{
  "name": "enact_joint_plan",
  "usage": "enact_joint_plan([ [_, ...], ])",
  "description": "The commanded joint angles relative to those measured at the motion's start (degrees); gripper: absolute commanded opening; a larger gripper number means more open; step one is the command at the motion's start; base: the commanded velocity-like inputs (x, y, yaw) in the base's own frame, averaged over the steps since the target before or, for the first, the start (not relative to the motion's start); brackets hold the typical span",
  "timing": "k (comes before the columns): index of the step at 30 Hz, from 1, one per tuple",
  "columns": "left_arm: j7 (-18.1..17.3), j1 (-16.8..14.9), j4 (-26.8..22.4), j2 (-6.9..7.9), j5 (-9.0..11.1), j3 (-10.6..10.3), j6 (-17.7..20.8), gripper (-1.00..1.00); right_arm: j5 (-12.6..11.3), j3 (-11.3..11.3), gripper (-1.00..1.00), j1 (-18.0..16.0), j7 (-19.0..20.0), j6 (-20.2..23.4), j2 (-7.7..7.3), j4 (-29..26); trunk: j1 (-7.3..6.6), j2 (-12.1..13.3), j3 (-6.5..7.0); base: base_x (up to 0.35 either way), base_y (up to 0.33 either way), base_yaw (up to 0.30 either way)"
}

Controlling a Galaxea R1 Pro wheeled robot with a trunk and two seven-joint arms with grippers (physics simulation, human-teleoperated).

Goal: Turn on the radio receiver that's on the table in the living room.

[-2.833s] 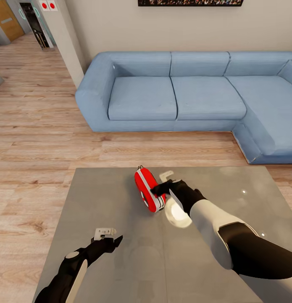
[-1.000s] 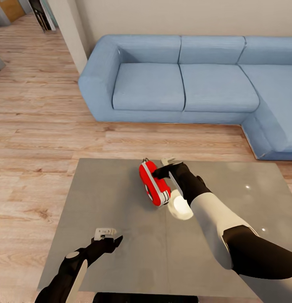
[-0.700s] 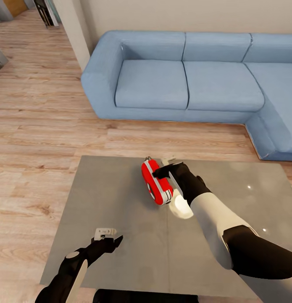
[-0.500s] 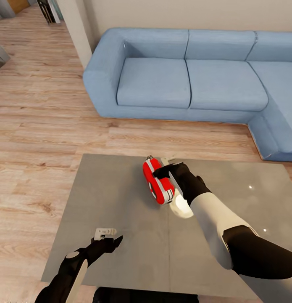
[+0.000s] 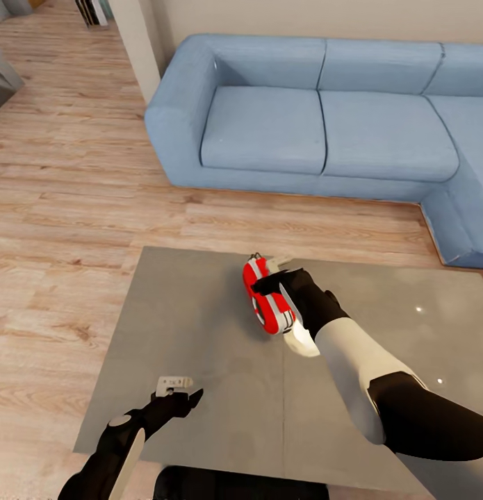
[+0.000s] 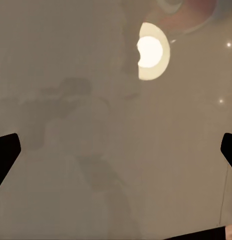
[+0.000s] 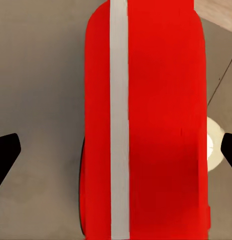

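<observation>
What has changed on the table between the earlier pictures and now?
Mostly the camera: the head view has tilted down, so the sofa sits higher and the picture on the wall has left the frame. The right gripper stays against the red radio, which stands on edge on the table. The left gripper still hovers open.

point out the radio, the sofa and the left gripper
radio point(image 5: 263, 300), head view, on its red side above the white band
sofa point(image 5: 265, 132), head view, on the leftmost seat cushion
left gripper point(image 5: 180, 389), head view, midway between its fingertips over the table
</observation>
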Motion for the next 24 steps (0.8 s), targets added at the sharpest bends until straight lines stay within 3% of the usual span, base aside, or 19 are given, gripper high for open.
enact_joint_plan([
  [1,0.00,0.00,0.00,0.00,0.02,0.00,-0.01,1.00,-0.01,-0.01,1.00,0.00,0.06,-0.04,0.00,0.00,0.00,0.00,-0.09,0.000,0.000,0.079],
  [18,0.00,0.00,0.07,0.09,0.06,0.00,-0.02,1.00,0.26,-0.19,1.00,0.00,0.08,-0.07,0.00,-0.10,0.00,0.00,-0.32,0.000,0.000,0.012],
  [24,0.00,0.00,0.07,0.09,0.06,0.00,-0.04,1.00,0.27,-0.20,1.00,0.00,-0.19,-0.03,0.00,-0.19,0.00,0.00,-0.32,0.000,0.000,-0.112],
])
